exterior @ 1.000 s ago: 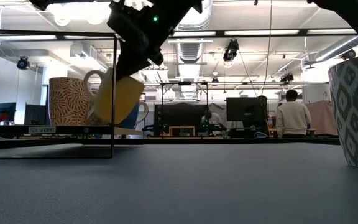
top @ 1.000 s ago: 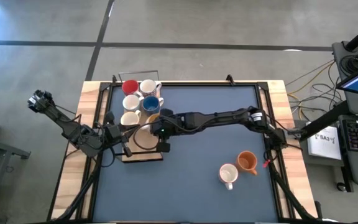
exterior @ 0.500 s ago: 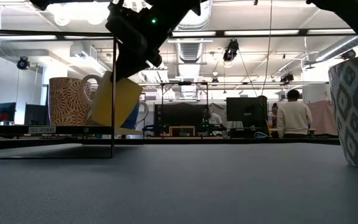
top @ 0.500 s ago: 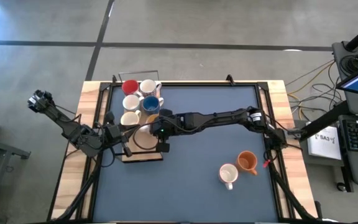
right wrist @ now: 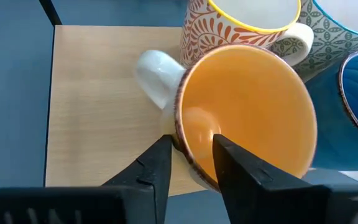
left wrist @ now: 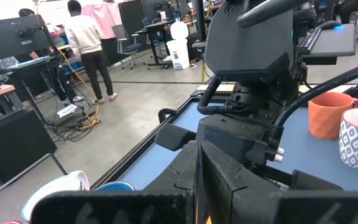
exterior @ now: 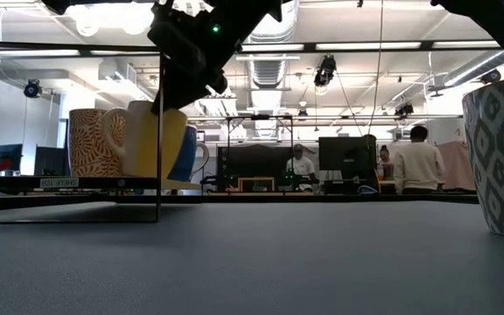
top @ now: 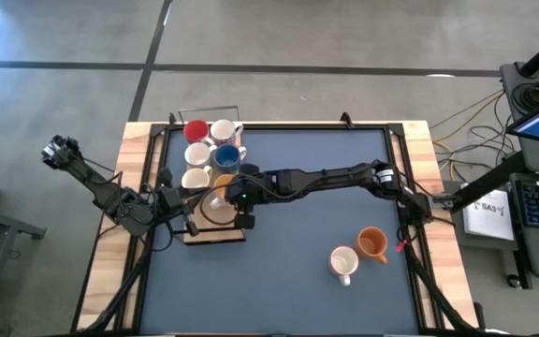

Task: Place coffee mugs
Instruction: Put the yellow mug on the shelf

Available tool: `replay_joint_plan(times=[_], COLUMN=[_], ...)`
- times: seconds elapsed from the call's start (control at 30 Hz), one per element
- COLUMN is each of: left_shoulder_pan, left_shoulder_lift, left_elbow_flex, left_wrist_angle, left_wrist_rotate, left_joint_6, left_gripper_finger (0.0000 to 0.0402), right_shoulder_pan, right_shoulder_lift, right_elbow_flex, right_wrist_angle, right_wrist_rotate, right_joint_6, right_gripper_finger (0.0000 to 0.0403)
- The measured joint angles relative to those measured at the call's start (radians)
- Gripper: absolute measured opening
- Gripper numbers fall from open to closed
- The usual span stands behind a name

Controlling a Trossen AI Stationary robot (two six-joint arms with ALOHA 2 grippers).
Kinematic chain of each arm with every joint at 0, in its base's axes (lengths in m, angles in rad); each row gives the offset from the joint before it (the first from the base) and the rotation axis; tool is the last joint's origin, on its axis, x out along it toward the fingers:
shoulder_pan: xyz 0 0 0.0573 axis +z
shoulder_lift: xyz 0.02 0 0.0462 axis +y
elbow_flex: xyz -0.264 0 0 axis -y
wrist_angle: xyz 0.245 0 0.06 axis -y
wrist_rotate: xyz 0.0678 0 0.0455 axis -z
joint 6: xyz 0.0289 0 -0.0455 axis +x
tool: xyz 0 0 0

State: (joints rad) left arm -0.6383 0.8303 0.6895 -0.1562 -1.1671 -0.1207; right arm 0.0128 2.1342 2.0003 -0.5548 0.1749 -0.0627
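Note:
An orange mug with a white handle (right wrist: 247, 118) stands at the near end of a cluster of mugs on a wooden board (top: 215, 225) at the table's left. It shows yellow in the low view (exterior: 157, 142). My right gripper (right wrist: 191, 142) is opening at its rim and reaches across the table (top: 226, 193). Beside it stand a patterned cream mug (exterior: 93, 140), a blue mug (top: 227, 157), two white mugs and a red mug (top: 196, 130). My left gripper (top: 182, 212) is above the board's left edge, and its fingers (left wrist: 219, 180) look pressed together. My right gripper is opening around the orange mug's rim (right wrist: 182, 134) next to the handle, one finger inside the mug and one outside. The fingers (right wrist: 157, 165) point down from above. The mug is upright, its bottom level with the neighbouring mugs' bottoms on the board. My left gripper is well above the board's edge and does not touch it.
An orange mug (top: 372, 243) and a white patterned mug (top: 343, 263) stand on the blue mat at the near right; the patterned one fills the low view's right edge (exterior: 501, 157). A thin black frame (exterior: 160, 131) rises at the board. People stand in the room behind.
My right gripper has stayed almost still at the orange mug. The mug, tilted a second ago, now stands upright close against the patterned cream mug. The gripper has begun to open at the rim.

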Motion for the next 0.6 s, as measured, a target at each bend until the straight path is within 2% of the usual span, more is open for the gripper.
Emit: replay_joint_plan(times=[0.33,0.6], left_shoulder_pan=[0.0,0.0], left_shoulder_lift=[-0.013,-0.022], left_elbow_flex=[0.0,0.0], left_wrist_angle=[0.002,0.002], left_wrist_rotate=[0.0,0.0], left_joint_6=[0.001,0.008], left_gripper_finger=[0.0,0.0], right_shoulder_pan=[0.0,0.0], right_shoulder_lift=[0.001,0.001], right_elbow_flex=[0.004,0.006], right_wrist_angle=[0.049,0.066], right_wrist_rotate=[0.0,0.0], right_joint_6=[-0.026,-0.034], right_gripper_finger=[0.0134,0.0139])
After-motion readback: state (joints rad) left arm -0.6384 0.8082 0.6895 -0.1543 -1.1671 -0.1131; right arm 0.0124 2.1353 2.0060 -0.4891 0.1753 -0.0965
